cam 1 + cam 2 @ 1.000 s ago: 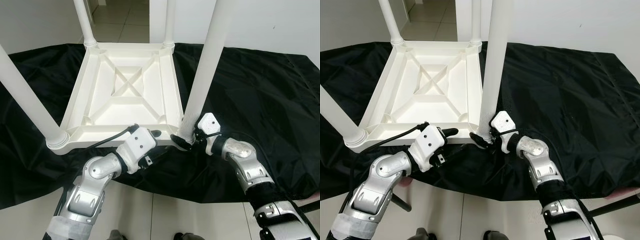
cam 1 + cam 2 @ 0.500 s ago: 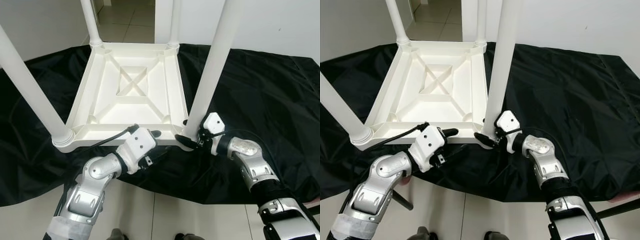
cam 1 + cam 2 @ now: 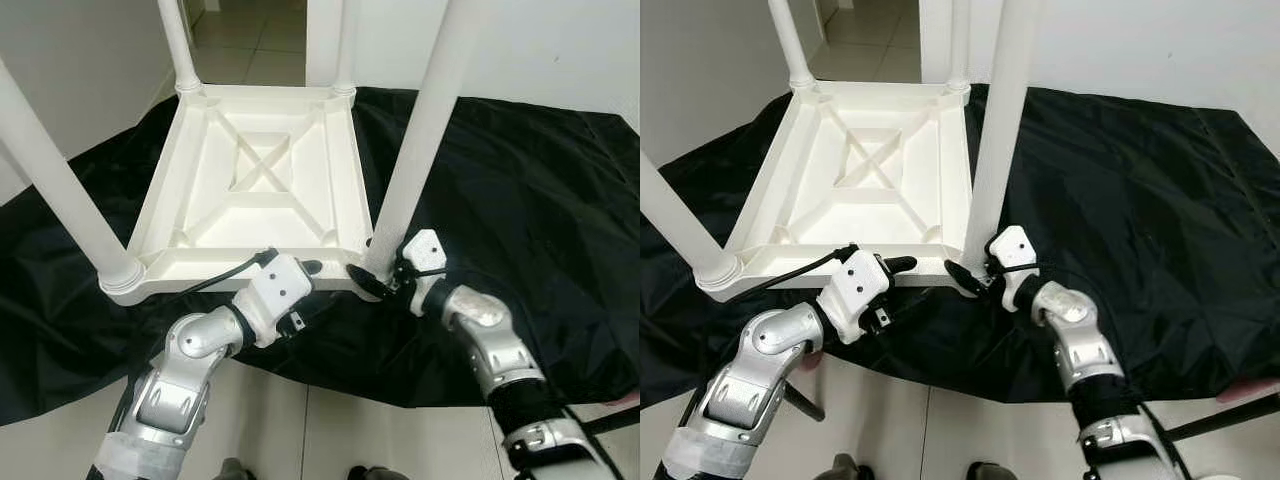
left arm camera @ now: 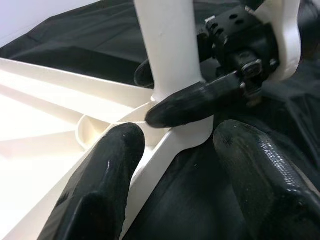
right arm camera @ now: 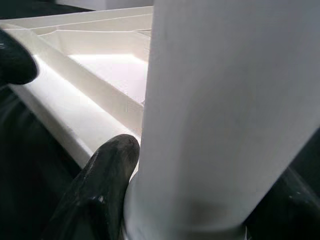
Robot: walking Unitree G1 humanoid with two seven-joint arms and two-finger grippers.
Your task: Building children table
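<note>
The white children's table [image 3: 260, 200] lies upside down on a black cloth, with its legs pointing up. My right gripper [image 3: 372, 268] is shut on the base of the near right leg [image 3: 415, 150], where the leg meets the table's corner. In the right wrist view its fingers [image 5: 100, 190] press against that leg [image 5: 220, 100]. My left gripper [image 3: 318, 285] is open at the table's near rim, just left of that corner. One finger [image 4: 107, 170] rests on the rim and the other hangs outside it over the cloth.
The black cloth [image 3: 520, 190] covers the worktop around the table, and pale tiles [image 3: 330, 430] show at its near edge. The near left leg [image 3: 60, 190] and two far legs [image 3: 175, 45] stand tall. A white wall [image 3: 560, 40] runs behind.
The whole view has shifted a little. Both grippers keep their places at the near right corner. My right forearm has swung slightly closer to me.
</note>
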